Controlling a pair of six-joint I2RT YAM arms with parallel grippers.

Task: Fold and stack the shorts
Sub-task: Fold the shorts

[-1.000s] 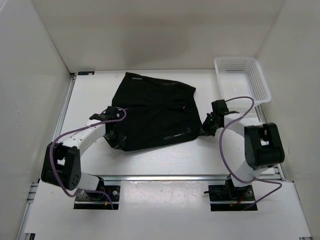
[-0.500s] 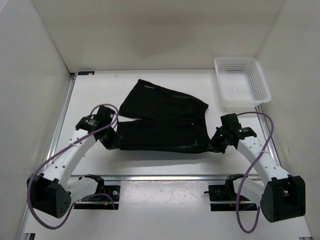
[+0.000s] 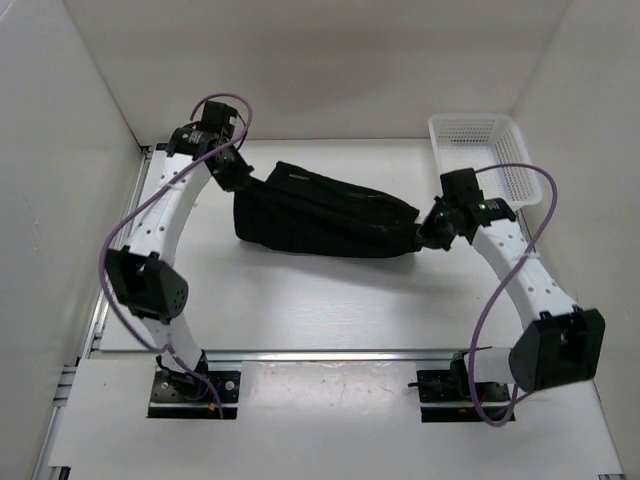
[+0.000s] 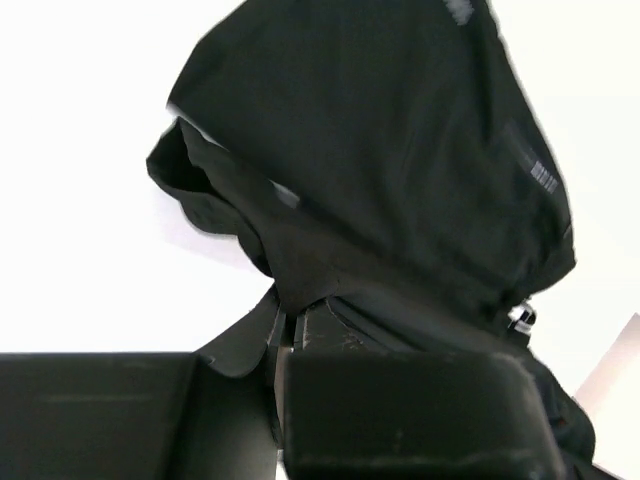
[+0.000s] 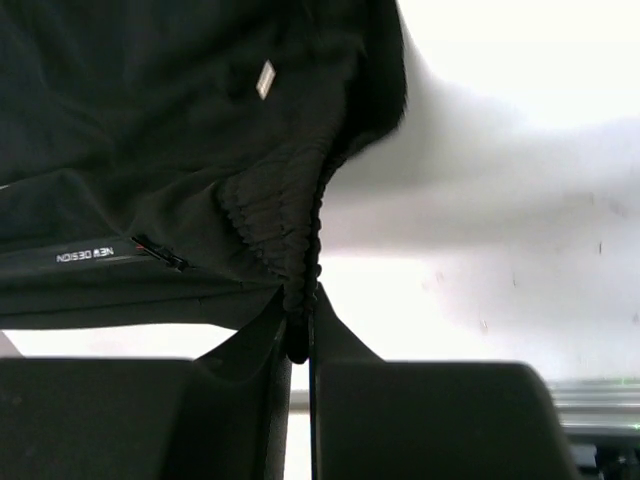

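Both clamped on the shorts: left hand, right hand. I see the cloth hauled farther, bunched. White surface, walls; basket far right.

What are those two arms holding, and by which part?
Both hold one pair of black shorts, stretched between them: the left pincer pinches its left end, the right pincer the gathered edge at its right end.

A robotics lab test cell: a flat white worktop is boxed in by plain white panel walls. A silver aluminium rail runs along its near edge, and two white-and-black robot arms with purple cables are bolted there. A white plastic lattice basket sits at its far right corner.
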